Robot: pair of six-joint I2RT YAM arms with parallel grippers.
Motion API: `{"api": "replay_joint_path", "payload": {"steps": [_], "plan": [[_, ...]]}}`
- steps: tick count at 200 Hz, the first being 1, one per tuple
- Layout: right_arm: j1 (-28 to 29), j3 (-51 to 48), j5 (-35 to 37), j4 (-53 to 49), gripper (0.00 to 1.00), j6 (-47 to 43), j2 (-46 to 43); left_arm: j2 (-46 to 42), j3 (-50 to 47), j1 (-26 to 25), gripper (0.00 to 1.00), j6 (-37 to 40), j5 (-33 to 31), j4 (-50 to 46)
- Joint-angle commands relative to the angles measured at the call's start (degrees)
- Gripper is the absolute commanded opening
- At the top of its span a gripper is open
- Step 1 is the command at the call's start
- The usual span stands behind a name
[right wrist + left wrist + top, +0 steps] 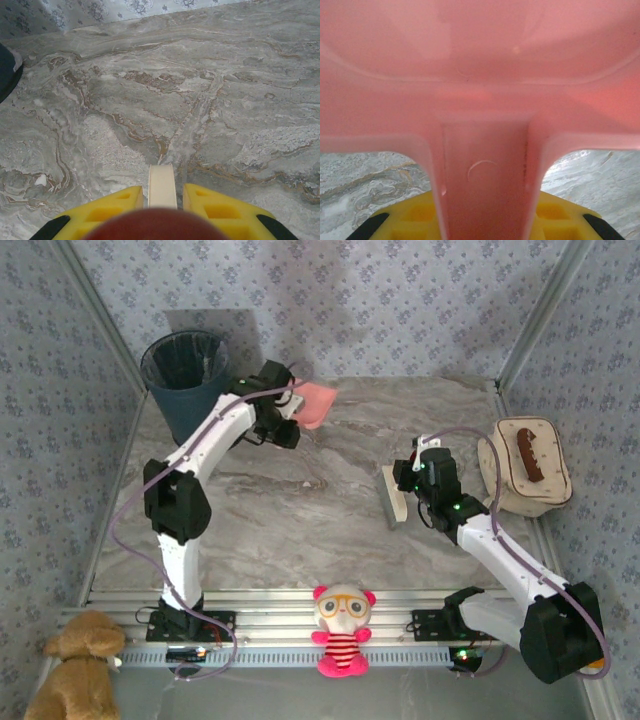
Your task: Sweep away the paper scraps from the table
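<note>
Both grip tools: left gripper [283, 425] holds a pink dustpan [316, 400] by the far-left bin [185, 370]; right gripper [415, 480], a cream brush [393, 496].

Top view: we look from above and behind the arm bases [185, 622], down and forward to the far wall [380, 310], taking in the whole worktop [330, 530].
Left wrist view: we ride just behind the left pincer [485, 222], pressed close against the pink dustpan [480, 75], slivers of worktop beneath.
Right wrist view: we look forward and down past the right pincer [162, 197] and brush [162, 185], low over the worktop.
Shared: we see the marbled worktop in all three.
</note>
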Motion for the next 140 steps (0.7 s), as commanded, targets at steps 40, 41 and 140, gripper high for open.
{"api": "replay_joint_path", "payload": {"steps": [40,41,140], "plan": [[-0.4,-0.3,2.0,0.7,0.0,0.8,-2.7,5.9,1.8,-3.6,0.0,3.6,-2.0,-3.2],[-0.4,-0.3,2.0,0.6,0.0,0.8,-2.7,6.1,1.8,-3.6,0.0,3.7,-1.9,-3.2],[-0.6,-0.2,2.2,0.3,0.0,0.8,-3.0,13.9,3.1,-5.4,0.0,5.2,0.5,-5.1]]}}
